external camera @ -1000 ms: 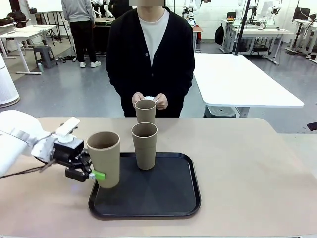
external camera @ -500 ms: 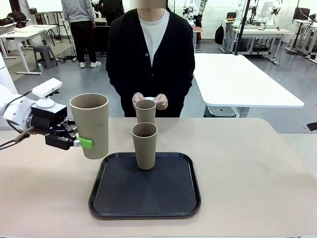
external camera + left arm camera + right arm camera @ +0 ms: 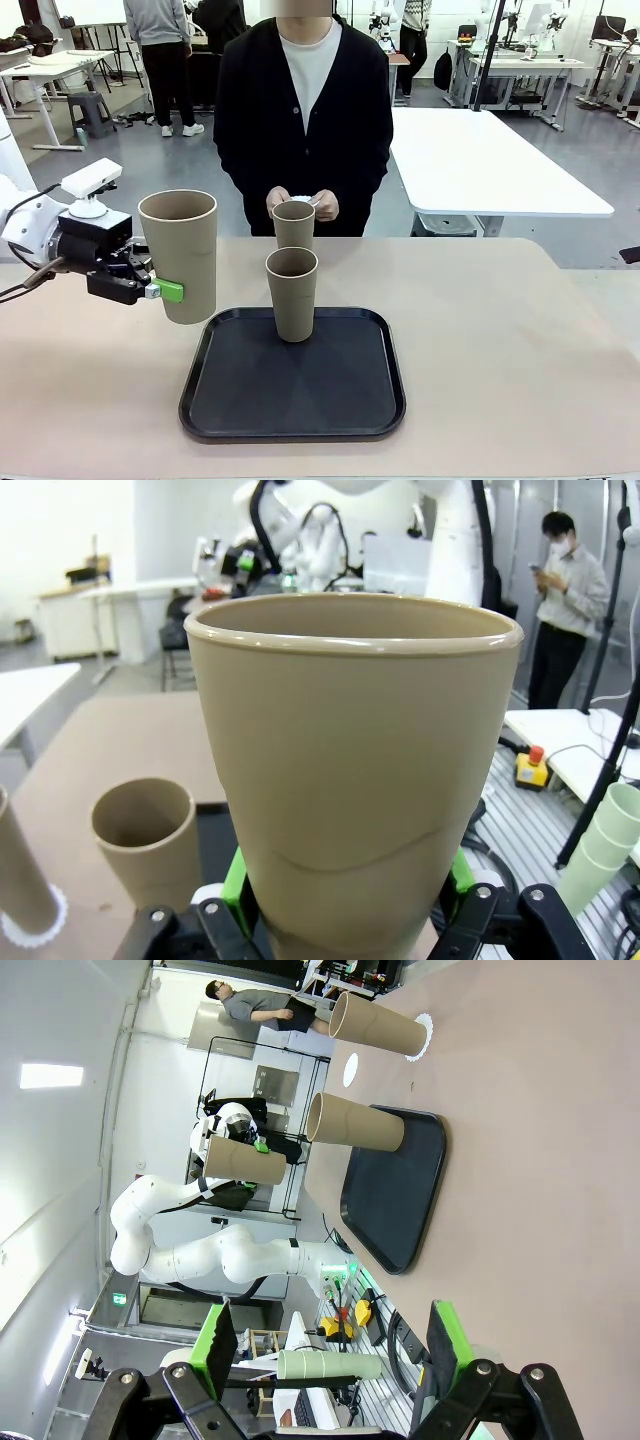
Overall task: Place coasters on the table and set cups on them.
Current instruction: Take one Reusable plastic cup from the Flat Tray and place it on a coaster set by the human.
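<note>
My left gripper (image 3: 172, 291) is shut on a tall tan cup (image 3: 180, 255), held upright above the beige table (image 3: 500, 330), left of the black tray. In the left wrist view the same cup (image 3: 350, 780) sits between the green pads (image 3: 238, 880). A second cup (image 3: 292, 295) stands on the tray. A third cup (image 3: 294, 225) stands at the far side on a lacy white coaster (image 3: 424, 1030). Another coaster (image 3: 350, 1068) lies bare on the table. My right gripper (image 3: 330, 1360) is open with nothing between its fingers.
The black tray (image 3: 330, 400) lies in the middle of the near side. A person stands at the far edge, with both hands (image 3: 300, 203) together on something small and white. A white table (image 3: 480, 160) stands behind on the right.
My left gripper has lifted its cup from the tray's left edge, up and to the left. Over the last half second it has barely moved.
</note>
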Available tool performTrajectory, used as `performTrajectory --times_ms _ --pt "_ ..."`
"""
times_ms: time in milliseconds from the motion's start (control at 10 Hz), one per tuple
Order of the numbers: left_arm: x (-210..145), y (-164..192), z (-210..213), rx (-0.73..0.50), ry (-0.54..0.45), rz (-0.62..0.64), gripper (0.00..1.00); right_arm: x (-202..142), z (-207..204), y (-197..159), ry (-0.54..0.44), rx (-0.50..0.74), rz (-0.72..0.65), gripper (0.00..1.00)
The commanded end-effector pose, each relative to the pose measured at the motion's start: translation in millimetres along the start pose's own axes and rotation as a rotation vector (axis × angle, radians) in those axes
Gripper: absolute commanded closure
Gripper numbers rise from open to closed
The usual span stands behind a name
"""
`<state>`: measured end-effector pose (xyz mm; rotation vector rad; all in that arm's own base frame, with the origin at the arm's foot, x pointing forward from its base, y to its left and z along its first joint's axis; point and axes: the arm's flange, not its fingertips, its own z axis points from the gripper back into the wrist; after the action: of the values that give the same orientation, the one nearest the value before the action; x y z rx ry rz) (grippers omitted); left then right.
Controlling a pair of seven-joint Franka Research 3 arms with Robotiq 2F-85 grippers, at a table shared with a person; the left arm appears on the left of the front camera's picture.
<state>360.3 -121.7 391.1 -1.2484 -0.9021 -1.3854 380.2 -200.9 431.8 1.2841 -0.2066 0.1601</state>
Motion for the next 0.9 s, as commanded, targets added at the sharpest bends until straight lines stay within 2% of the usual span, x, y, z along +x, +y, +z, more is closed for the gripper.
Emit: performTrajectory --times_ms 0,200,400,800 --pt "-9 22 19 -0.02 0.006 -0.045 0.16 2 3 1 0.004 0.006 0.001 0.0" --pt "-18 61 60 -0.013 -0.01 -0.065 0.16 2 3 1 0.004 0.006 0.001 0.0" --pt "-28 88 115 0.07 -0.01 -0.075 0.16 2 3 1 0.004 0.006 0.001 0.0" --pt "-38 109 194 0.172 -0.013 -0.093 0.16 2 3 1 0.004 0.006 0.001 0.0"
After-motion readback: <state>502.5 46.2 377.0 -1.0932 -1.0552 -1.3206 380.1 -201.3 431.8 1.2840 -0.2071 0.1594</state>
